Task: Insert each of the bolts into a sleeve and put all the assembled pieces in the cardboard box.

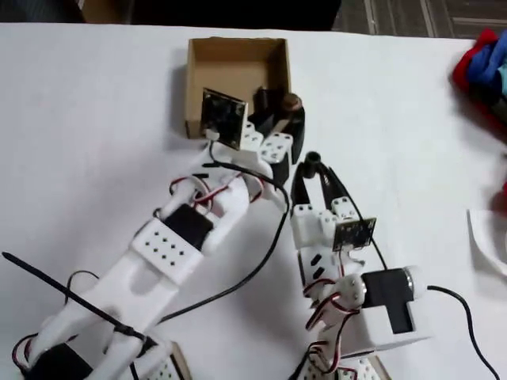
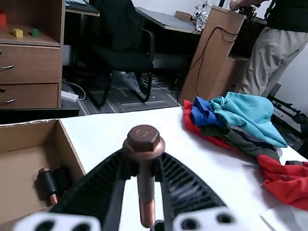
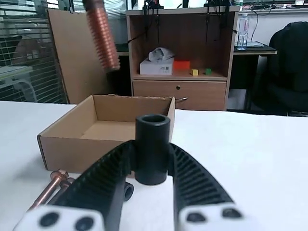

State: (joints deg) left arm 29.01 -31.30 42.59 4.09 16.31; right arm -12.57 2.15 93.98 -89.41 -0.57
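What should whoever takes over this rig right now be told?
Left gripper: shut on a copper bolt, head up, by the cardboard box.
Right gripper: shut on a black sleeve, upright in front of the box. The bolt's threaded end hangs above and to one side of it, not yet inserted.
Done: two assembled pieces lie in the box.
Left: insert this bolt, box the pair, then handle the loose bolts on the table beside the box.
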